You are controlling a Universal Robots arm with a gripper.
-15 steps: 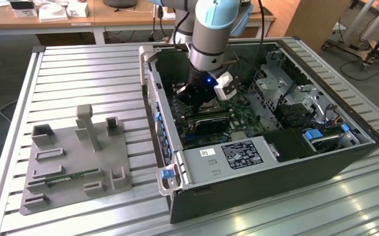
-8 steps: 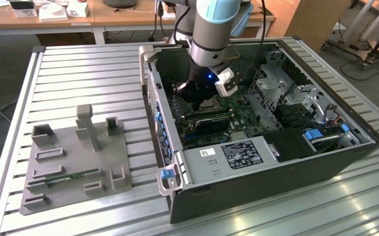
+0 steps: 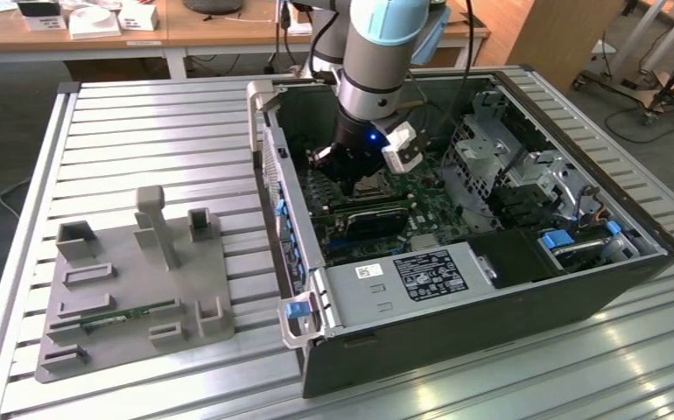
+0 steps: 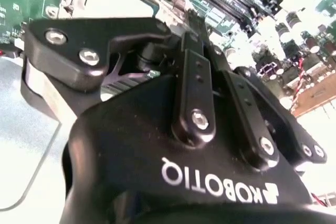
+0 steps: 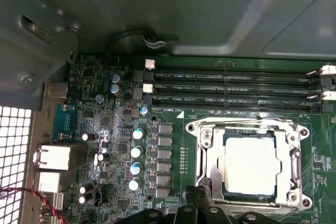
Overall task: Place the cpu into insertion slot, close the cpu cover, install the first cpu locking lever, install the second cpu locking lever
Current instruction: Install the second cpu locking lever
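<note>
The cpu (image 5: 251, 163), a pale silver square, lies flat in the insertion slot (image 5: 210, 179) on the green motherboard. The silver cpu cover (image 5: 294, 166) frames the chip and looks to lie flat around it. A thin wire lever (image 5: 241, 122) runs along one edge of the frame. My gripper (image 5: 202, 203) hovers just off one edge of the socket, touching nothing that I can see. In the exterior view the gripper (image 3: 354, 171) reaches down into the open computer case (image 3: 594, 280), directly over the socket. The second wrist view has the black gripper body (image 4: 184, 145) in front of the board.
Long black memory slots (image 5: 231, 87) run beside the socket, and a row of capacitors (image 5: 136, 153) stands on its other side. The case walls, a drive cage (image 3: 512, 166) and the power supply (image 3: 431, 276) hem the arm in. A grey fixture plate (image 3: 138, 289) lies on the slatted table at the exterior view's left.
</note>
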